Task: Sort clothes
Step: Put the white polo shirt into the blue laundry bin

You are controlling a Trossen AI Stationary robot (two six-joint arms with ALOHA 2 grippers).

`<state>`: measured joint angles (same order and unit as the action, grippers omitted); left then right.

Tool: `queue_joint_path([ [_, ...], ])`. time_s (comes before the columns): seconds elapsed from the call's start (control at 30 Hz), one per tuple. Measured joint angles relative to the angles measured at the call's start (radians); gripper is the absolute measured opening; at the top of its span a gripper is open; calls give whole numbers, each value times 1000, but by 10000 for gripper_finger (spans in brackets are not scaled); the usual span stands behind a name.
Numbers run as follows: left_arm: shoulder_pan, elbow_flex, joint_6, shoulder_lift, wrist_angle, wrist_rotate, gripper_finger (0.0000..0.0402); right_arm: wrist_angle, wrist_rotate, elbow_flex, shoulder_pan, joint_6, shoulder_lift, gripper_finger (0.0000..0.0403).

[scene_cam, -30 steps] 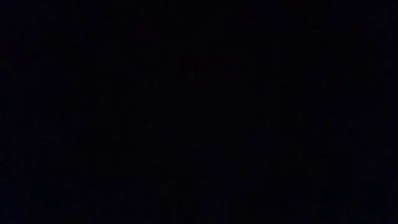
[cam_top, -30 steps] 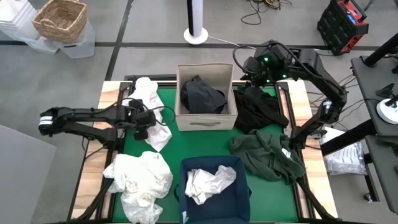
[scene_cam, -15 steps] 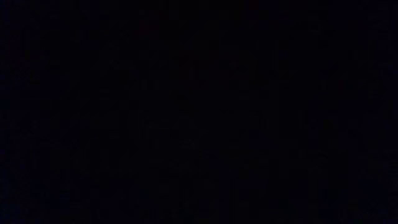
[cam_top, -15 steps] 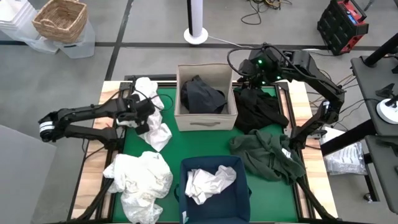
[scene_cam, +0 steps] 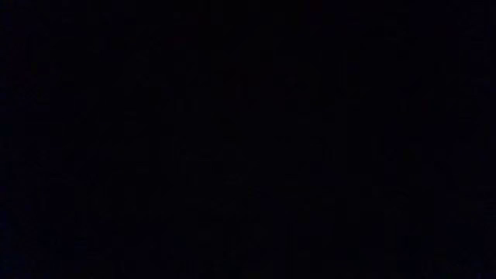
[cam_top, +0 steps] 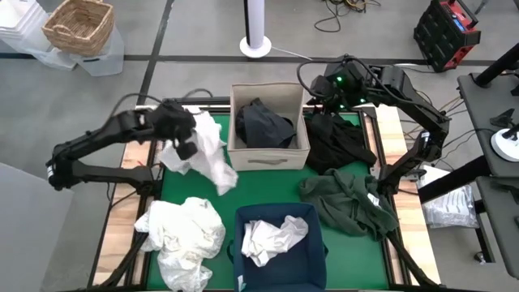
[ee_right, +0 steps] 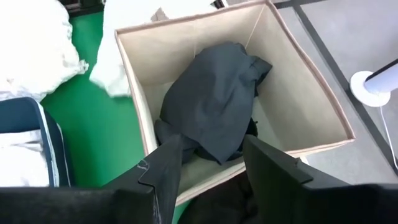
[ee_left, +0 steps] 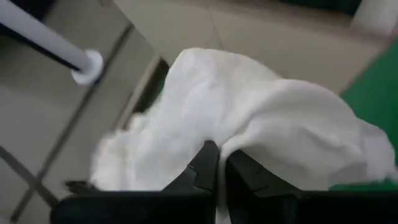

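A white garment [cam_top: 203, 154] is held pinched in the closed left gripper [cam_top: 185, 146], hanging above the table's left side. It is best carried high and released over the navy bin [cam_top: 276, 239]. The right gripper [ee_right: 208, 165], half-spread and empty, hovers by the beige box [cam_top: 268, 154].

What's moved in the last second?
The left pincer shut on the white garment near the table's back left and lifted it beside the beige box. The right pincer, open, shifted slightly above that box. The other clothes and the navy bin stayed put.
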<state>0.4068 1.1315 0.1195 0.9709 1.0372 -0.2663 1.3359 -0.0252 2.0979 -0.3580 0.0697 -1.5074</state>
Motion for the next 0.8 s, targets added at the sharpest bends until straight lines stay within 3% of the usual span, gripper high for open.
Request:
queue_joint_path([
  [0.3,0,274,51,-17,90,-64,0,-49,0,0,0,7,0,158],
  [0.6,0,459,108,-27,61,-62,0,-134,-1,0,0,16,0,170],
  [0.8,-5,550,108,-25,12,-7,0,-279,-9,0,4,9,0,182],
])
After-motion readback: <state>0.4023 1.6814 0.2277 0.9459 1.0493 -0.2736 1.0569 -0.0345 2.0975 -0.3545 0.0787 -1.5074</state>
